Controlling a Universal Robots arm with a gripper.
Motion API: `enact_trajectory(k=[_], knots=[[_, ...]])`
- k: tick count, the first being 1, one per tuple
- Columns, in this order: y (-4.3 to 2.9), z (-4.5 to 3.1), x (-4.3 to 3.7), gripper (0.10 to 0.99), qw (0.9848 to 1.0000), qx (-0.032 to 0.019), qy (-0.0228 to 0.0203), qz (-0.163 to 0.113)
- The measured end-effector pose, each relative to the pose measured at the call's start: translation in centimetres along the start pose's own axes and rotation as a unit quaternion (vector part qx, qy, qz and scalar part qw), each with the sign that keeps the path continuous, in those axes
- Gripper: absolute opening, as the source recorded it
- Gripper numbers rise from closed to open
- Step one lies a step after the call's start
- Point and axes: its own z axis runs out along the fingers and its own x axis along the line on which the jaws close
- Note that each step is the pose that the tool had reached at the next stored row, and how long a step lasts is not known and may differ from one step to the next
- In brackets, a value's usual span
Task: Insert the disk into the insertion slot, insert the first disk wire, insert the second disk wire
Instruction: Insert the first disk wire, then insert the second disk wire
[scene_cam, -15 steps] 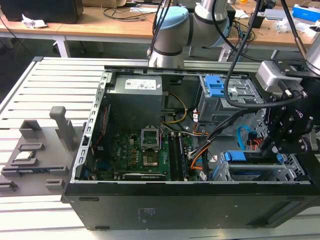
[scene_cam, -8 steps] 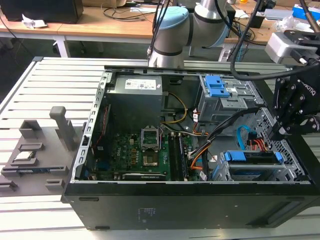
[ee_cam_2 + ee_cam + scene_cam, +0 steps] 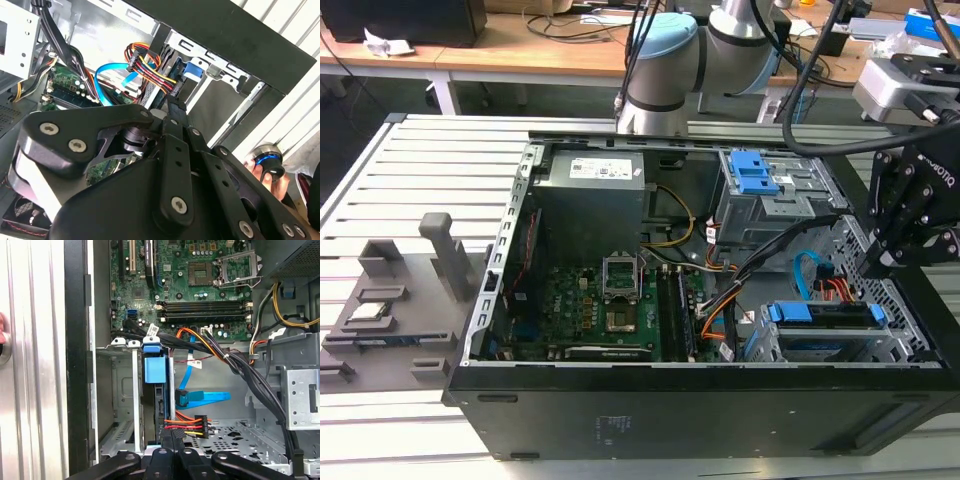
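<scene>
Disk (image 3: 152, 371) seated in insertion slot (image 3: 117, 390). Gripper (image 3: 170, 436) jaws pressed together, tips at red-yellow-black wire bundle (image 3: 186, 424) just beside disk end.

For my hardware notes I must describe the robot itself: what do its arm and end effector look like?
The silver-grey tubular arm carries a light blue cap on its round joint, and black cables hang beside it. The matte black end effector is built of linked flat bars joined by round silver screws, with white lettering on its body.
</scene>
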Motion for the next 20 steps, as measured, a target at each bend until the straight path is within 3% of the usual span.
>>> enact_trajectory(k=[8, 10, 11, 12, 15, 16, 20], knots=[[0.00, -0.03, 0.00, 0.114, 1.0000, 0.0000, 0.0000, 0.000], [0.00, -0.03, 0.00, 0.235, 1.0000, 0.0000, 0.0000, 0.000], [0.00, -0.03, 0.00, 0.235, 1.0000, 0.0000, 0.0000, 0.000], [0.00, -0.04, 0.00, 0.302, 1.0000, 0.0000, 0.0000, 0.000], [0.18, 0.03, -0.35, 0.302, 1.0000, 0.0000, 0.0000, 0.000], [0.40, 0.11, -0.44, 0.302, 1.0000, 0.0000, -0.0001, 0.000], [2.50, 0.53, -0.73, 0.302, 1.0000, -0.0001, -0.0011, 0.000]])
